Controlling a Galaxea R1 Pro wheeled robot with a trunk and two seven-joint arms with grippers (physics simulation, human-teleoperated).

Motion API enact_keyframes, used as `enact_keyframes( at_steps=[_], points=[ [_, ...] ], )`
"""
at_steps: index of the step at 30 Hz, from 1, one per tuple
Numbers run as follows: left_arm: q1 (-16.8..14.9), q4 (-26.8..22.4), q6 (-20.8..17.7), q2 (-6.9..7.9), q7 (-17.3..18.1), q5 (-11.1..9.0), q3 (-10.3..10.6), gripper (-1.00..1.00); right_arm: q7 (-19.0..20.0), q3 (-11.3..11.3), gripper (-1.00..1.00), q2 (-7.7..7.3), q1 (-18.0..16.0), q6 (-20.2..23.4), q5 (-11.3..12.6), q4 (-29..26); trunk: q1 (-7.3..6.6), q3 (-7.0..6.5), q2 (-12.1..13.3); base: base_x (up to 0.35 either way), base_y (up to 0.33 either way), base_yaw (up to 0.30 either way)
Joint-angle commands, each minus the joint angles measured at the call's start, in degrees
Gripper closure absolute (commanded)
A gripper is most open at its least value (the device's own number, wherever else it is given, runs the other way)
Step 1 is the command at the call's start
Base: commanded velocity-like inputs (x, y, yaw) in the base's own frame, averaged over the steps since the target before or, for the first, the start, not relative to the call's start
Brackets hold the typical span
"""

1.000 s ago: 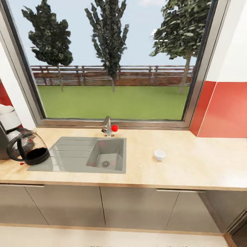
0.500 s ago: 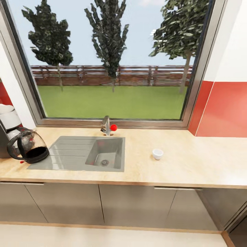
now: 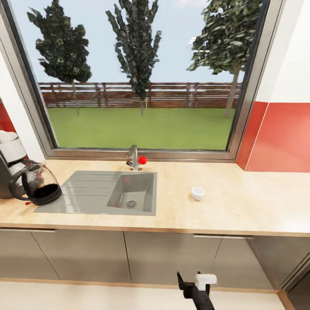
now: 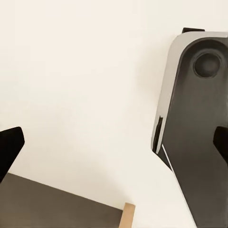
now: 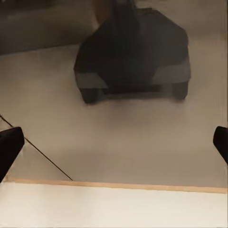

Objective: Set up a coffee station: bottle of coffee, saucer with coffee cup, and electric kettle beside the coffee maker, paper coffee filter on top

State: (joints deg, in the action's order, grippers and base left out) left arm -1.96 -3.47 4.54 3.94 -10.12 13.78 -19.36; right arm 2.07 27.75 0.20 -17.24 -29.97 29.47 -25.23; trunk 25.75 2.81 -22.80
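The kitchen countertop spans the head view under a big window. At its far left stands the dark coffee maker, cut by the frame edge, with a white rounded shape above it that I cannot identify. The glass electric kettle stands against the coffee maker. The small white coffee cup sits alone right of the sink. My right gripper is low in front of the cabinets, open and empty. My left gripper is open over pale floor. The bottle of coffee, kitchen shelf, paper coffee filter and saucer are out of view.
A steel sink with a drainboard is inset left of centre, and a faucet with a red knob stands behind it. Grey cabinets run below the counter. A red backsplash rises at the right. The robot's dark base stands on the floor.
The camera shifted slightly, so the counter sits a little left and higher. My right gripper has risen into the bottom of the head view. Nothing on the counter moved.
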Motion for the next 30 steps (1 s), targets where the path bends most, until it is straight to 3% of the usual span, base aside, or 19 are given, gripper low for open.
enact_keyframes(
  at_steps=[1, 8, 14, 25, 28, 30],
  points=[
    [-0.1, 0.0, 0.3, 0.00, -0.2, 0.5, -0.5, -1.00, 0.2, 0.3, -1.00, -0.03, -0.1, -0.4, 0.6, -1.4, 0.03, 0.13, -0.1, 0.000, 0.000, 0.000],
    [-0.1, -0.1, 0.3, -0.01, -0.2, 0.7, -0.6, -1.00, -0.2, -0.1, -1.00, -0.15, -1.9, -0.7, 0.7, -8.5, 0.03, 0.13, -0.1, 0.000, 0.000, 0.000],
    [-0.1, -0.1, 0.3, -0.07, -0.1, 0.8, -0.3, -1.00, -9.1, -0.2, -1.00, -0.33, -2.5, -0.7, 0.7, -18.7, 0.03, 0.13, -0.1, 0.000, 0.000, 0.000],
    [-0.1, 0.0, 0.2, -0.29, -0.1, 0.8, 0.1, -1.00, -10.2, -0.8, -1.00, -2.08, -2.7, -0.4, 0.5, -30.3, 0.03, 0.13, -0.1, 0.000, 0.000, 0.000],
    [-0.1, 0.0, 0.2, -0.37, -0.1, 0.8, 0.1, -1.00, -12.1, -2.3, -1.00, -2.52, -3.7, 1.2, 0.4, -31.5, 0.03, 0.13, -0.1, 0.000, 0.000, 0.000],
    [-0.1, 0.0, 0.2, -0.40, -0.1, 0.8, 0.1, -1.00, -13.7, -3.0, -1.00, -2.66, -5.6, 5.3, -0.6, -31.9, 0.03, 0.13, -0.1, 0.000, 0.000, 0.000]
  ],
)
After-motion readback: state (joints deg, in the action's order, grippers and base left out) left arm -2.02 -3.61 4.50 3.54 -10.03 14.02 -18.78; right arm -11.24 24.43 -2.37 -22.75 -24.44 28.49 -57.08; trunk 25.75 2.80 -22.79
